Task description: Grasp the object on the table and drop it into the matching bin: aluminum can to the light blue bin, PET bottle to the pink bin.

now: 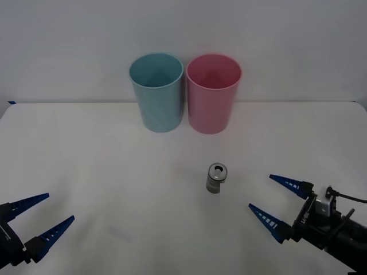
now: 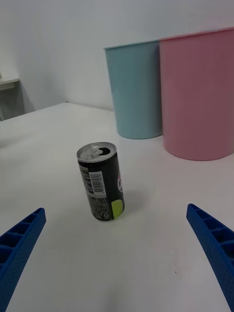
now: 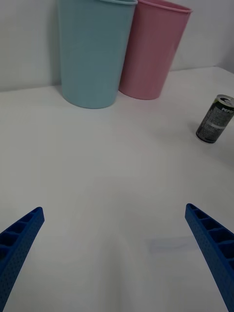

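Near mid-table (image 1: pixel 86 172), upright aluminum can (image 1: pixel 217 178) stands ahead of right gripper (image 1: pixel 276 199), fingers spread; left gripper (image 1: pixel 41 216), also spread, sits farther away; bins behind.

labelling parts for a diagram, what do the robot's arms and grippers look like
Both the left gripper and right gripper have two long, pointed bright blue ribbed jaws on black bodies. The right black arm carries a small silver fitting and a thin black cable.
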{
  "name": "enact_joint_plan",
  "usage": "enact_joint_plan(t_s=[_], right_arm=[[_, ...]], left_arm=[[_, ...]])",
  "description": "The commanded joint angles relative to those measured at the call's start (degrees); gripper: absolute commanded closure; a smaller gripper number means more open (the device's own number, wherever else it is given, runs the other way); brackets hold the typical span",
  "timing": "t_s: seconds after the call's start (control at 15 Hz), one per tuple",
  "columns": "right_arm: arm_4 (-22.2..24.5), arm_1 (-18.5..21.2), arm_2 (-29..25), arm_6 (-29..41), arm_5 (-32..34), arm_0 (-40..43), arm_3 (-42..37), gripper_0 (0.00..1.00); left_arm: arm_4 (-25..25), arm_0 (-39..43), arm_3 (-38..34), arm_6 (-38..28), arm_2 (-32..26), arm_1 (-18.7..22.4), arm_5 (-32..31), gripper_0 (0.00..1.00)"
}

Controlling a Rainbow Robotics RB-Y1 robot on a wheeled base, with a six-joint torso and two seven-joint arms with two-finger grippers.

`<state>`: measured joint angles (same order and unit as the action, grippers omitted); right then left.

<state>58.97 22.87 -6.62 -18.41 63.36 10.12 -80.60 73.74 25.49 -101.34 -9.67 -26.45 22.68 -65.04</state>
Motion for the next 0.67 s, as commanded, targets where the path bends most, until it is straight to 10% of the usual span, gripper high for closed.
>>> enact_joint_plan(t_s=[0.07, 0.67], right_arm=[[0.61, -1.34, 3.11, -0.75, -4.47, -1.16, 0.00, 0.00], [7.65, -8.02, 7.33, -1.19, -13.79, -3.88, 0.00, 0.00]], left_arm=[[0.00, 0.00, 0.00, 0.00, 0.00, 0.00, 0.00, 0.00], [0.00, 0.00, 0.00, 0.00, 0.00, 0.00, 0.00, 0.00]])
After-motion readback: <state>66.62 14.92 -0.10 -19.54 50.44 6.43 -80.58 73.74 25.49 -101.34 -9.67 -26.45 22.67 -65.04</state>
